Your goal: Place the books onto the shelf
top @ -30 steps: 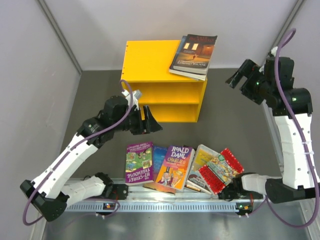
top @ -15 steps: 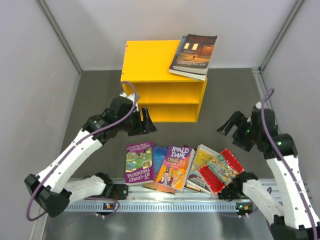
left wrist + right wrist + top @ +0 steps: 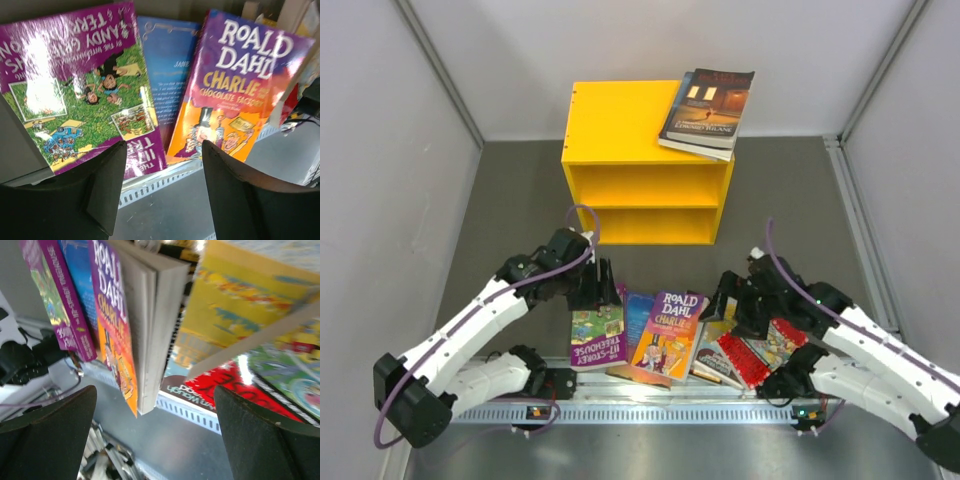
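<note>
Several books lean in a row at the near table edge: a purple Treehouse book (image 3: 598,338), a blue one (image 3: 638,310), the Roald Dahl (image 3: 670,335), a yellow one (image 3: 725,312) and a red one (image 3: 762,345). Two dark books (image 3: 708,98) lie on top of the yellow shelf (image 3: 620,125). My left gripper (image 3: 602,283) hangs open over the purple book's top edge; its wrist view shows that purple cover (image 3: 85,85) and the Dahl cover (image 3: 240,85) beyond the empty left gripper (image 3: 164,150). My right gripper (image 3: 725,295) is open by the yellow book, and nothing lies between the right gripper's (image 3: 155,390) fingers.
A slotted metal rail (image 3: 650,408) runs along the near edge under the books. Both shelf compartments (image 3: 645,205) face the arms. Grey walls close in the left, back and right sides.
My right arm has swung down from the upper right to the books beside the yellow one. My left gripper has pulled back from the shelf front to the purple book.
</note>
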`<state>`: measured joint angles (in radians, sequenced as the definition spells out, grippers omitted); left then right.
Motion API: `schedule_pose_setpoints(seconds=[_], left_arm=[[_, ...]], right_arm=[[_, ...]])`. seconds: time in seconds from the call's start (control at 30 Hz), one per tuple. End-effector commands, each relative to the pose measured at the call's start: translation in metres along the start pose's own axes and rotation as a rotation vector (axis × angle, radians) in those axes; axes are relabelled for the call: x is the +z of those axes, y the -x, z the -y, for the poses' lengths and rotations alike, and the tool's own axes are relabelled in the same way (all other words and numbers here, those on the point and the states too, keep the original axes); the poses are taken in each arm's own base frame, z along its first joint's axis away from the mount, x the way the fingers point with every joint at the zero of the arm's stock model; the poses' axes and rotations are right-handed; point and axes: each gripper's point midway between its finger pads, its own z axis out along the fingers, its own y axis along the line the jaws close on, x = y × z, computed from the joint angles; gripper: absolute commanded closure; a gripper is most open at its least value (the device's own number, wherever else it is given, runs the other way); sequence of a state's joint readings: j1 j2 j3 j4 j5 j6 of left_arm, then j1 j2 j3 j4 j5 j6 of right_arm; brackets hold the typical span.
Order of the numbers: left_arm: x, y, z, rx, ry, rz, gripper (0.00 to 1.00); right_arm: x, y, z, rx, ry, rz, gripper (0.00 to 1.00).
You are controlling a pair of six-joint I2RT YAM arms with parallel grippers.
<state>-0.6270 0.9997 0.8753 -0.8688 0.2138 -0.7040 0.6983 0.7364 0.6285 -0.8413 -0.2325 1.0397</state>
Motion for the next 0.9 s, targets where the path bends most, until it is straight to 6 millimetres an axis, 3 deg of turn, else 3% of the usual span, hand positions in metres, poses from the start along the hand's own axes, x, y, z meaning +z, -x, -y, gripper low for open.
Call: schedule_pose_setpoints(seconds=[0.0, 0.2, 0.37, 0.67, 0.77, 0.87], left_arm=[[0.008, -0.015, 0.0, -0.009, -0.044, -0.057, 0.34], [0.024, -0.028, -0.015, 0.0, 0.003, -0.131, 0.35], [0.036, -0.039, -0.025, -0.007, 0.027, -0.178, 0.36], [0.033, -0.051, -0.027, -0.025, -0.005, -0.185, 0.37], [0.03, -0.051, -0.027, -0.02, -0.004, -0.177, 0.37], [0.027, -0.05, -0.028, -0.013, -0.004, -0.169, 0.37]], right_arm=[[0.02, 0.005, -0.047, 0.0, 0.145, 0.026, 0.0], [0.054, 0.001, -0.049, 0.023, 0.142, 0.007, 0.0], [0.076, -0.003, -0.027, 0.048, 0.062, -0.004, 0.0], [0.105, -0.016, -0.02, -0.014, -0.088, -0.02, 0.01], [0.106, -0.017, -0.016, -0.006, -0.101, -0.011, 0.12], [0.097, -0.013, -0.014, 0.01, -0.109, 0.028, 0.33]])
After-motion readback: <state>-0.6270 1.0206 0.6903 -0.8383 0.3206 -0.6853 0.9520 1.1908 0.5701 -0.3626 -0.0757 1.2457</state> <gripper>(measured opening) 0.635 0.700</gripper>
